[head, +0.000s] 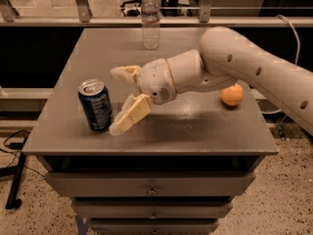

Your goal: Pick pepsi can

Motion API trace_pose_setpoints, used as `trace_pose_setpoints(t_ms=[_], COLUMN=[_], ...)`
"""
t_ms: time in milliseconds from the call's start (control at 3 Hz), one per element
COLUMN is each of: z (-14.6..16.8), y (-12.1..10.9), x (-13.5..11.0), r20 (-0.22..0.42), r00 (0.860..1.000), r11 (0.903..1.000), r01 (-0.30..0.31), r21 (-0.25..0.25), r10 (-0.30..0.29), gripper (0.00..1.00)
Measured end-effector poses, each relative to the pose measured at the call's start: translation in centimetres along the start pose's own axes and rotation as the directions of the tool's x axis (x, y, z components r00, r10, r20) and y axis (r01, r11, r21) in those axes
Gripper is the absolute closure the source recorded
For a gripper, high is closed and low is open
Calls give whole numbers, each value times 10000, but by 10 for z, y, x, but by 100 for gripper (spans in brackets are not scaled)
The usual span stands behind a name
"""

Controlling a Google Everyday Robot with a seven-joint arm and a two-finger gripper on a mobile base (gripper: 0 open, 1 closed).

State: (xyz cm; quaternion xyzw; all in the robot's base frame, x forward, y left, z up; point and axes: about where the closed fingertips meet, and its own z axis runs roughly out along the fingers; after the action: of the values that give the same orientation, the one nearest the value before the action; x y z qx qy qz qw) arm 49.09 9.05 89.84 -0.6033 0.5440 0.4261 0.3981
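One can (95, 105) is stood upright near the front-left of the counter (195, 126), silver top up, nothing gripping it. The gripper (116, 101) is set just to the can's right, low over the counter. Its fingers (132, 114) are spread wide and nothing is held. One finger is placed behind, about level with the can's top. The other is angled down in front, its tip close to the can's base; whether contact is made there cannot be told.

Step judged: final approach, grasp not yet made.
- The gripper should be carried further left until the can's body is bracketed between both fingers.
- The low front tip should be kept off the base; a light can is easily tipped or pushed toward the left edge.
- Closing is best held back until mid-height is spanned.

The arm (254, 67) is reached in from the right, sloped down across the counter, the wrist pointed left at the can. A bottle (150, 18) at the back and an orange (232, 95) at the right are well apart from the can.
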Motion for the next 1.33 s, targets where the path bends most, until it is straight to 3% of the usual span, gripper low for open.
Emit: trace_pose_setpoints(t_ms=[667, 1333], z=[36, 53], y=[4, 15], x=[1, -2], r20=[299, 391], r00=[9984, 9976], r11=[9983, 9966], r01=[-467, -550], r21=[-334, -606], r10=[477, 574], gripper=[0, 49])
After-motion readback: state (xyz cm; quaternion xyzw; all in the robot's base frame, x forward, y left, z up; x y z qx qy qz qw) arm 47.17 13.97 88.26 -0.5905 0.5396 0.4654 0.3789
